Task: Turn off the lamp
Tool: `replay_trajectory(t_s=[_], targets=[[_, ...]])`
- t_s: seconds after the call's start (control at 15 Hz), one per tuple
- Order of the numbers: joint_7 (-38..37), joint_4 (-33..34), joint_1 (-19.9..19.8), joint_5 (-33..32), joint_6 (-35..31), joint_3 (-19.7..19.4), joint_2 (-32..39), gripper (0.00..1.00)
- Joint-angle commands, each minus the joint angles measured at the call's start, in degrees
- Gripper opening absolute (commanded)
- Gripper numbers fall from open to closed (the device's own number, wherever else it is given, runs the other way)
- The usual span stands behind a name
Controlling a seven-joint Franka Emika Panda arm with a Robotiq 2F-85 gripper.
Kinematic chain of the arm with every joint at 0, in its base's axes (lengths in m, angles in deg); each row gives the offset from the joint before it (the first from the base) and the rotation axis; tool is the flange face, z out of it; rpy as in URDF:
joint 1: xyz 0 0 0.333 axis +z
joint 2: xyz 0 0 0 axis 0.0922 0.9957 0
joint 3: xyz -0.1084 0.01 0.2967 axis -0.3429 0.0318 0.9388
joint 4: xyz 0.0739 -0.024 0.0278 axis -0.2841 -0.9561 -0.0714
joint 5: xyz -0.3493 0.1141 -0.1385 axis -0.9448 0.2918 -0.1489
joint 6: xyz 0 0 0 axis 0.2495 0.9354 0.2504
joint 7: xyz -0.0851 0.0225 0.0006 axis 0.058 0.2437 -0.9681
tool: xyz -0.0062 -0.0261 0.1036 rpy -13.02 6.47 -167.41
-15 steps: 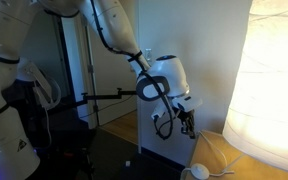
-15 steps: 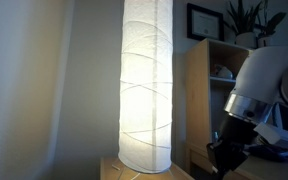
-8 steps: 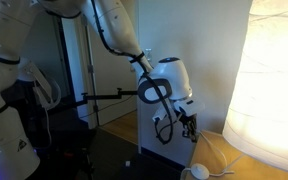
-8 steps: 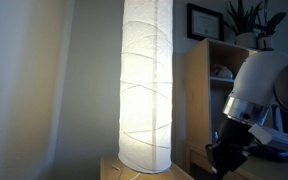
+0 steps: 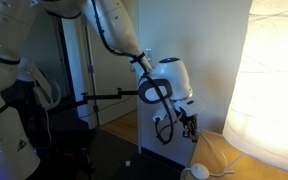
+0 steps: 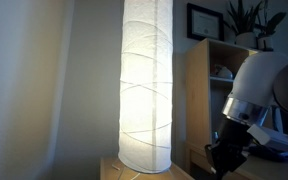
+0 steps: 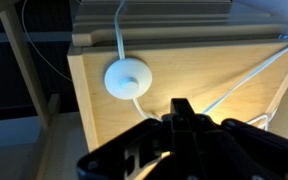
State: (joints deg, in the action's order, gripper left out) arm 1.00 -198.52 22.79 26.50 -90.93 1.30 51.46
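The lamp (image 5: 274, 75) is a tall cylinder with a crinkled white paper shade. It glows warm yellow-white in both exterior views (image 6: 147, 85). It stands on a wooden base (image 7: 214, 70). A round white switch disc (image 7: 127, 78) lies on that base, with thin white cords (image 7: 246, 80) running from it. The disc also shows in an exterior view (image 5: 198, 172). My gripper (image 7: 181, 108) hangs above the base with its black fingers pressed together, empty, a little to the right of the disc and short of it. It shows beside the lamp in both exterior views (image 5: 187, 124) (image 6: 224, 160).
A wooden shelf unit (image 6: 209, 75) with a framed picture (image 6: 201, 20) and a plant (image 6: 246, 18) stands behind the arm. A white door (image 5: 159, 120) and a dark doorway (image 5: 74, 60) lie behind the gripper. A black stand arm (image 5: 109, 96) reaches across.
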Motion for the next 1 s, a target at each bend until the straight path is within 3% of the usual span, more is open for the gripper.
replay_trajectory(t_s=[0.0, 0.27, 0.53, 0.93], targets=[[-0.82, -0.06, -0.93, -1.28, -0.17, 0.75, -0.05, 0.01], [-0.82, -0.06, -0.93, -1.28, -0.16, 0.75, -0.05, 0.01], [-3.5, -0.58, 3.21, -4.15, 0.17, -4.64, 0.69, 0.0], [-3.09, -0.08, 3.85, -6.8, 1.93, -6.67, 1.9, 0.0]])
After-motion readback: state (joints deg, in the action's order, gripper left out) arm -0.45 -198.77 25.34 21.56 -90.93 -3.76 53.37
